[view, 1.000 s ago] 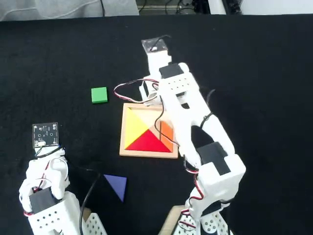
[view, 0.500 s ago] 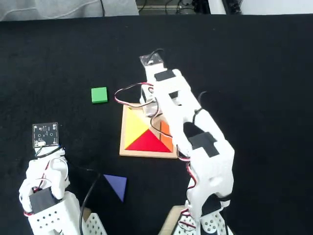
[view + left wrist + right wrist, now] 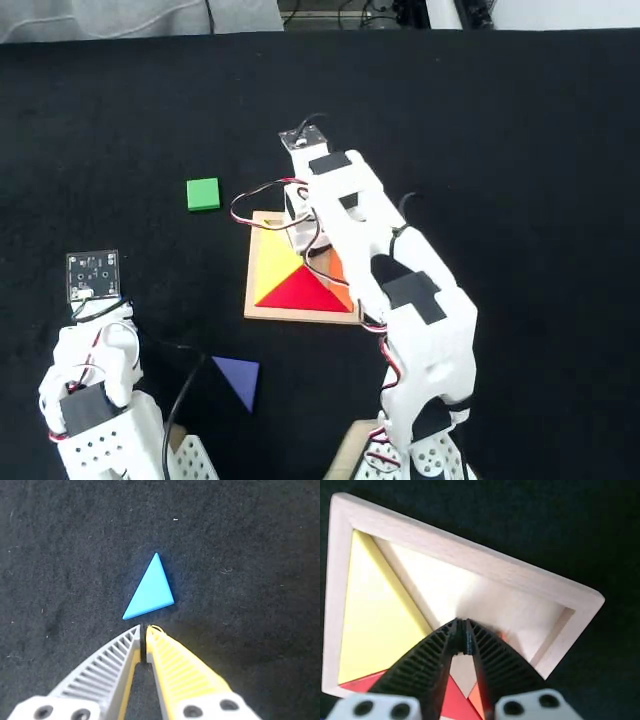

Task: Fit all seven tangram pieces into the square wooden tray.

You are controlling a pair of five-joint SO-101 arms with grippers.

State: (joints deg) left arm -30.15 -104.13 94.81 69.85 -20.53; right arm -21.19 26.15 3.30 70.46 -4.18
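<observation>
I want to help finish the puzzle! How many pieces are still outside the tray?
3: a green square beyond the tray's left side, a purple triangle in front of the tray, a blue triangle by the left gripper. The right arm may hide others.

Tray [image 3: 300,316] holds yellow triangle [image 3: 275,262], red triangle [image 3: 300,292], orange piece [image 3: 338,275]; green square [image 3: 203,194], purple triangle, blue triangle [image 3: 240,379] outside.

Lab: black-clothed table [image 3: 520,150], tangled cables [image 3: 345,12] behind.

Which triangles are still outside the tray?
The blue triangle and the purple triangle. Each lies by itself on the black table, while the yellow triangle and the red triangle already sit inside the tray.
</observation>
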